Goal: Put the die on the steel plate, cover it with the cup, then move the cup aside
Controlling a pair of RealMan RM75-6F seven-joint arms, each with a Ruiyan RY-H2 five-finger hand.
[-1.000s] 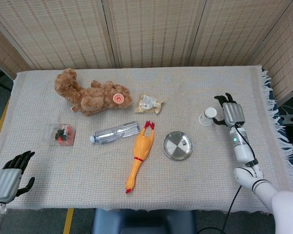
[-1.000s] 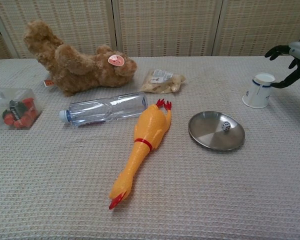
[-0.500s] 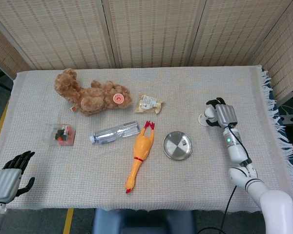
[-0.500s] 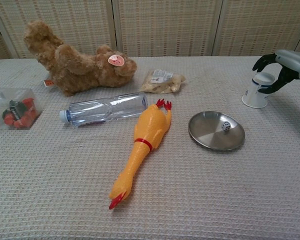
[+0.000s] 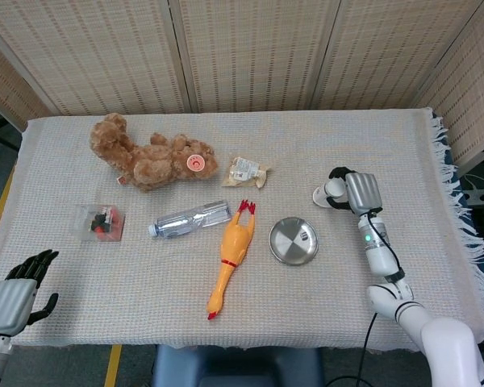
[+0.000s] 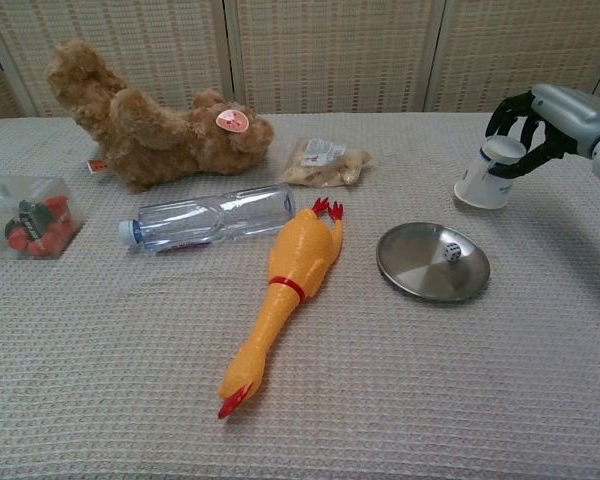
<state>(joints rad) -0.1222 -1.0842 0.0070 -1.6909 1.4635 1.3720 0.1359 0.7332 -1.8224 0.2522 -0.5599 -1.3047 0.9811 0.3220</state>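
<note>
The small white die (image 6: 451,252) lies on the right part of the round steel plate (image 6: 420,270), which also shows in the head view (image 5: 294,240). The white paper cup (image 6: 483,178) is upside down and tilted, held off the cloth just behind and right of the plate. My right hand (image 6: 540,112) grips the cup around its upturned base; in the head view the right hand (image 5: 353,192) has the cup (image 5: 323,194) at its left. My left hand (image 5: 20,289) hovers above the table's near left corner, fingers apart, holding nothing.
A yellow rubber chicken (image 6: 285,290) lies just left of the plate. Behind it are a clear water bottle (image 6: 212,217), a snack bag (image 6: 325,162) and a brown teddy bear (image 6: 150,130). A clear box of red items (image 6: 25,222) sits far left.
My right hand closed around the cup, lifted it and carried it left toward the plate, tilting it. The die, the plate and the left hand have not moved.
</note>
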